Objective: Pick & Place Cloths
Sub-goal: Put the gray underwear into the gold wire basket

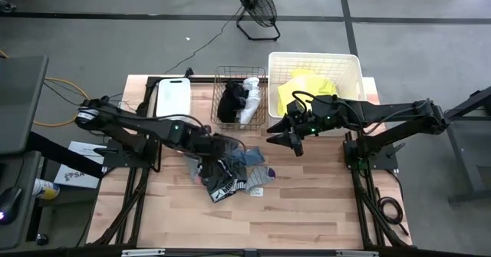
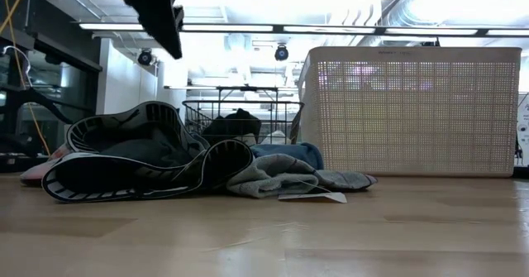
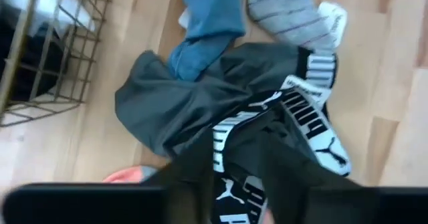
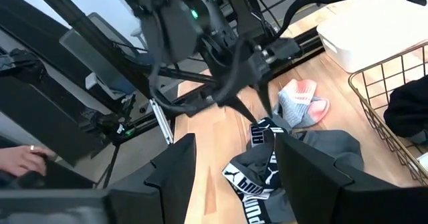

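Note:
A pile of cloths (image 1: 230, 169) lies on the wooden table, left of centre. On top is a black piece with white print (image 3: 314, 117), and beside it are a grey-blue piece (image 3: 207, 17), a grey piece (image 3: 287, 13) and a small pink-red piece (image 4: 304, 100). My left gripper (image 1: 221, 146) hangs open above the pile's far side, pointing steeply down, clear of the cloth in the low view (image 2: 165, 25). My right gripper (image 1: 285, 140) waits open in the air near the white tub, nothing between its fingers (image 4: 234, 177).
A white latticed tub (image 1: 314, 57) at the far right holds a neon-yellow cloth (image 1: 307, 84). A wire basket (image 1: 222, 80) beside it holds black and white cloths. A white lidded tub (image 1: 173, 96) stands far left. A person's hand (image 4: 20, 158) shows beyond the table.

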### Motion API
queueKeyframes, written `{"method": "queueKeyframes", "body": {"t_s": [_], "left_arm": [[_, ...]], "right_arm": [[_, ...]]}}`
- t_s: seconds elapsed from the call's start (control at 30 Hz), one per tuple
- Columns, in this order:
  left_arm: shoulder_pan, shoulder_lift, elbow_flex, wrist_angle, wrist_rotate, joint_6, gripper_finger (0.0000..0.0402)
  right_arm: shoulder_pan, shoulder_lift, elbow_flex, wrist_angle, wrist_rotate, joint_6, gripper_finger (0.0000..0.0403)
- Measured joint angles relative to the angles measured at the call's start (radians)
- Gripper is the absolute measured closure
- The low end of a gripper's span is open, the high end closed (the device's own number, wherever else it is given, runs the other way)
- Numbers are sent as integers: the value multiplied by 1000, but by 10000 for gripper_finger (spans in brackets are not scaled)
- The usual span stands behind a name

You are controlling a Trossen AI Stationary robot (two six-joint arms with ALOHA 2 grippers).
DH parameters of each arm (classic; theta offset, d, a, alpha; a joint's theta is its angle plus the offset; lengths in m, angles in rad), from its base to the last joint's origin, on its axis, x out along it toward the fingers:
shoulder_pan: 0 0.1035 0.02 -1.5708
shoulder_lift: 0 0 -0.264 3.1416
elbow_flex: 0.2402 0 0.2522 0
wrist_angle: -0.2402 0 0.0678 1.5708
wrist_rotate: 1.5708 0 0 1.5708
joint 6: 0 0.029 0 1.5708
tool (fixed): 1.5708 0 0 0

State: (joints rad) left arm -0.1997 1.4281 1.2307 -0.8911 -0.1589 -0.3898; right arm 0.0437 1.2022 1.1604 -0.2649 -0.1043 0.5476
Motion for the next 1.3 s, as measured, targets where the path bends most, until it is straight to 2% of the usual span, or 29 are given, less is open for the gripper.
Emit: {"method": "queueKeyframes", "body": {"t_s": [0.23, 0.4, 0.63, 0.73, 0.93, 1.3], "left_arm": [[3, 0, -110, 72, 19, 7, 140], [3, 1, -190, 209, 18, 127, 89], [3, 23, -254, 337, 13, 280, 77], [3, 36, -276, 340, 11, 331, 77], [6, 101, -291, 396, 11, 335, 77], [81, 237, -290, 477, 21, 314, 77]], "right_arm": [[0, 0, 0, -1, 0, 9, 206], [0, 0, 0, -1, 1, 24, 206], [0, 0, 0, -2, 8, 27, 206], [0, 0, 0, -3, 33, 28, 206], [0, 0, 0, -11, 35, 35, 206], [0, 0, 0, -24, 58, 55, 206]]}}
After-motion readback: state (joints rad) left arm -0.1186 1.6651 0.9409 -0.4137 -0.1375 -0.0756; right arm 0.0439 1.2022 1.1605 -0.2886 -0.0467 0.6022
